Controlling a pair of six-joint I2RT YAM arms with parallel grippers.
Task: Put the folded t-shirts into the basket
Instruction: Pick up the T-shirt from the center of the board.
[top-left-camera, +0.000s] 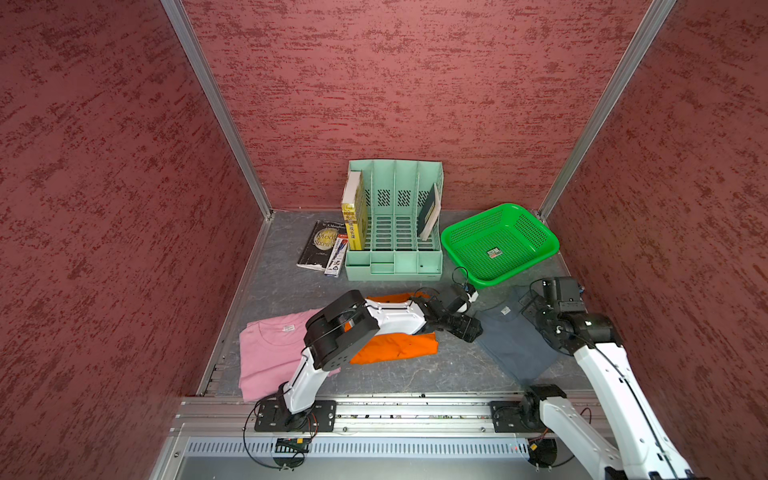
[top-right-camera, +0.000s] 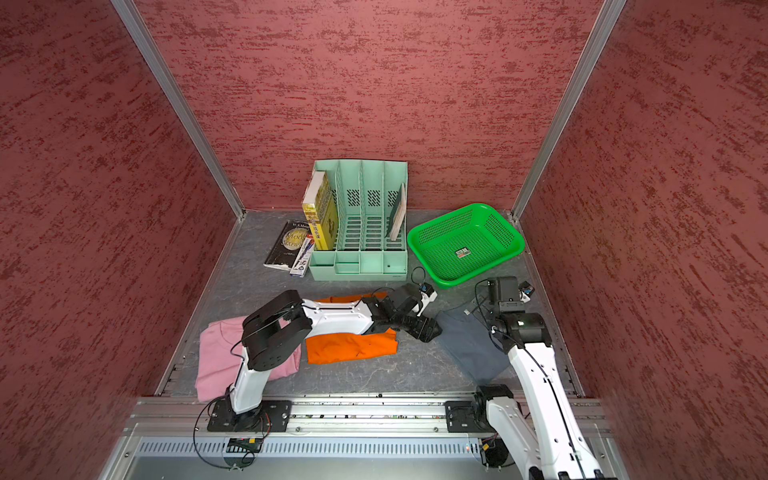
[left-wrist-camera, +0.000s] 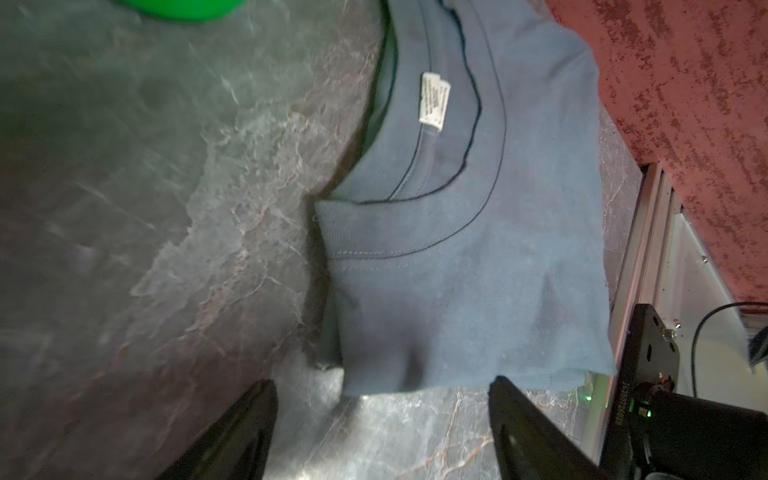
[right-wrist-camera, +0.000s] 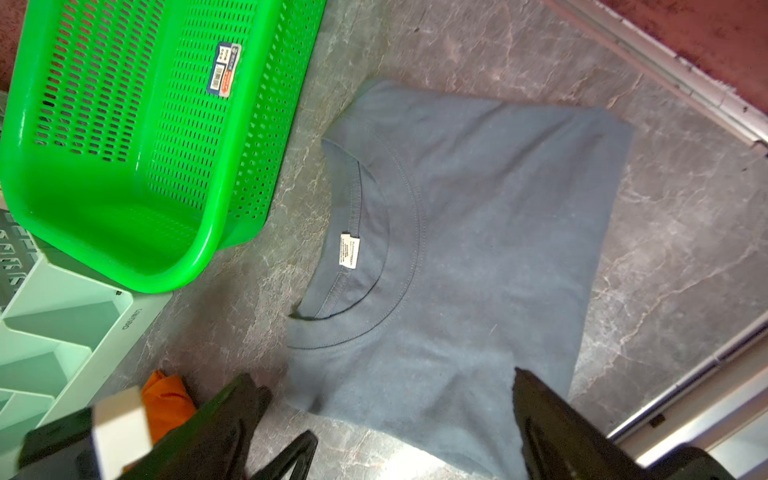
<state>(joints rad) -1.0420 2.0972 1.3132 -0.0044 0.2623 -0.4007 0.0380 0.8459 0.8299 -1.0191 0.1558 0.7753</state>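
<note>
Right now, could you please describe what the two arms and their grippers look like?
The left arm and right arm have white shells, black joints and black base plates, with black cables looping at wrists and bases. The left gripper and right gripper have black tapered fingers.

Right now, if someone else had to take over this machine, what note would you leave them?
Left gripper: open, at an edge of the grey-blue t-shirt, holding nothing.
Right gripper: open, over the same shirt, holding nothing.
Pink t-shirt and orange t-shirt lie folded on the table, as does the grey-blue one; the left arm reaches across the orange one.
Basket: empty, back right.
Done: no shirt is in the basket.
Left: all three shirts.
</note>
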